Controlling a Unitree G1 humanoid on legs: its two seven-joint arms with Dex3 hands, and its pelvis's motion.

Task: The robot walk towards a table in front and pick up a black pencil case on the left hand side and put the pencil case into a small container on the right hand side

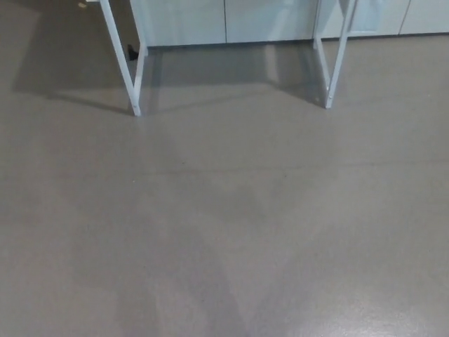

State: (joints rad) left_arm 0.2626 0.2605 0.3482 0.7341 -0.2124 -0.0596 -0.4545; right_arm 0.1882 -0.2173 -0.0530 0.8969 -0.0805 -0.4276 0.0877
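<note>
at top: two white table leg frames [130, 70] on grey floor [224, 225]; both hands out of view.

Only the white table legs [131, 77] show at the far end, the tabletop's cut off by the top edge. Same for the pale cabinets [266, 20] behind, just their bottoms.

No part of the robot's body shows in the head view, so its colours, shapes, cables, screws and markings cannot be told from this moment.
</note>
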